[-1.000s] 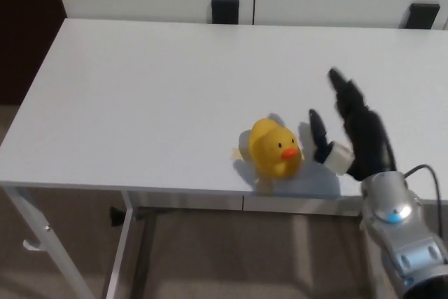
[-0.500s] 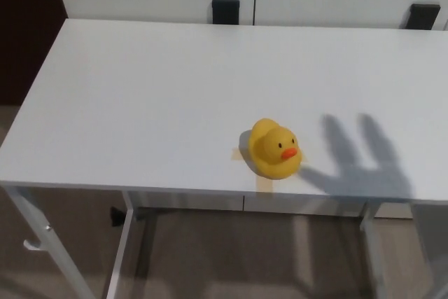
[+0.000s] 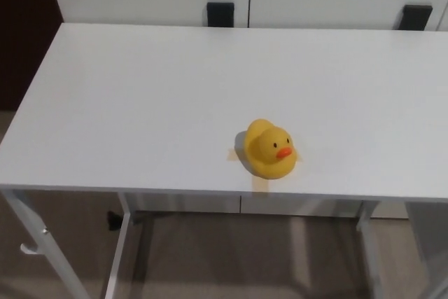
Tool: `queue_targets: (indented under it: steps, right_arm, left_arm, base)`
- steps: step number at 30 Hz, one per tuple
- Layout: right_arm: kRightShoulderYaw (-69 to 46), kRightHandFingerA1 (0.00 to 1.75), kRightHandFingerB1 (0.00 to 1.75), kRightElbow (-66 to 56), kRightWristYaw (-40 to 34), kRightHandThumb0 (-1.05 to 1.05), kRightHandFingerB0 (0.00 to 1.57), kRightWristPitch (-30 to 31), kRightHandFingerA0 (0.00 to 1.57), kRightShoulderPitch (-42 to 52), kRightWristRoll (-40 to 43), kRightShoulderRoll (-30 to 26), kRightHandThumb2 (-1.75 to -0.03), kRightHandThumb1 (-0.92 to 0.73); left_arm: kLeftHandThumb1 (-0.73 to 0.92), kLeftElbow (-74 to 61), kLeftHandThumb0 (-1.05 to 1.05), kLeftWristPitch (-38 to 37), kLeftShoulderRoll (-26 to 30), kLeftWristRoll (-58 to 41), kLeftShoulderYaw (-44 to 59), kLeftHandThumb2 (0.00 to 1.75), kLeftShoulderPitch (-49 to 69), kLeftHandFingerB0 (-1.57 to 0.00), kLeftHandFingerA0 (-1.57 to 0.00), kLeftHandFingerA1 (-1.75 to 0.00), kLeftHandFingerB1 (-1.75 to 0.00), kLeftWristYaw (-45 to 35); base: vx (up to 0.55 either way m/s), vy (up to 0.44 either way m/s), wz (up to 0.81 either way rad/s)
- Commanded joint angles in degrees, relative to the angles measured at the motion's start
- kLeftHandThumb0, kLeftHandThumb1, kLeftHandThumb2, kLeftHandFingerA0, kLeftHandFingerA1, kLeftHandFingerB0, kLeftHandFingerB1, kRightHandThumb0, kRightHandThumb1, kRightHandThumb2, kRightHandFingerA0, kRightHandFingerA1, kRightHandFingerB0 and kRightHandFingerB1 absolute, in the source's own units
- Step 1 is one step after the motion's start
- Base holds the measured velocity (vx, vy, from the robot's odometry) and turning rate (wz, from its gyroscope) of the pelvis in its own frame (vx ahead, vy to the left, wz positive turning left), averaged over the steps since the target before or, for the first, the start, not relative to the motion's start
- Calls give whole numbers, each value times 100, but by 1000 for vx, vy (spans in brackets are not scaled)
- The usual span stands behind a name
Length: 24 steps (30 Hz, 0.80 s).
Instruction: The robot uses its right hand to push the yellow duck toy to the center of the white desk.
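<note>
- The yellow duck toy stands upright on the white desk, in the lower middle of the frame, a little right of the picture's midline and close to the desk's near edge.
- Its orange beak points toward the lower right of the frame, and it sits over a cross of pale tape whose arms show at its left, its right and below it at the desk edge.
- Neither robot hand shows anywhere in the head view, so whether the fingers are apart or together cannot be told.
- Judged from the layout, the push is done: the duck is on the tape cross, midway along the desk, and the right hand has withdrawn.
- Nothing is left of the displacement: the right hand has drawn back out of the frame and need not return to the duck.
- Against the frame of a second ago, the right hand and its silver forearm, then just beside the duck at the lower right, are gone from view.
- Half a second ago only the hand's shadow lay on the desk right of the duck; now that shadow is gone too.
- The duck has kept its place on the tape cross; the whole picture has shifted slightly, which reads as camera movement and not a move of the toy.
- At the upper edge of the frame, two black brackets sit against the white wall panels behind the desk.
</note>
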Motion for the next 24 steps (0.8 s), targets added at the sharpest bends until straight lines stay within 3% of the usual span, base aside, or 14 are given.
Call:
queue_targets:
  steps: [1,5,6,9,18,19,24]
  right_arm:
    - [-43,51,44,1816,-54,8,64,-767,80,596,146,-6,-110,-44]
    - [129,51,49,2080,664,10,72,-760,86,744,284,-68,-100,-46]
    - [224,51,51,2207,919,9,80,-744,93,710,300,-101,-109,-33]
    - [405,51,51,2303,1270,8,82,-671,97,647,340,-146,-114,-32]
    - [692,52,53,2153,1668,7,81,-539,96,554,489,-165,-124,-28]
    - [757,52,53,2220,1668,6,80,-478,93,454,475,-161,-116,-38]
    - [965,53,54,2169,1643,6,82,-387,99,379,402,-172,-112,-37]
  left_arm:
    - [52,21,-29,-187,116,3,21,80,63,-79,-73,-99,-81,-35]
    - [53,12,-30,-236,131,43,-16,78,86,-78,-73,-98,-78,-24]
    - [54,9,-29,-211,152,33,-2,78,64,-78,-74,-98,-78,-18]
    - [54,12,-28,-172,176,-7,42,81,47,-79,-75,-99,-79,-8]
    - [55,-16,-26,-146,230,-76,130,81,52,-77,-73,-95,-77,-27]
    - [57,-2,-28,-151,263,-56,126,80,37,-77,-72,-96,-79,-46]
    - [55,27,-25,-177,288,-28,124,86,15,-79,-72,-97,-79,-51]
  base:
    - [0,0,0]
    - [0,0,0]
    - [0,0,0]
    - [0,0,0]
    - [0,0,0]
    - [0,0,0]
    - [0,0,0]
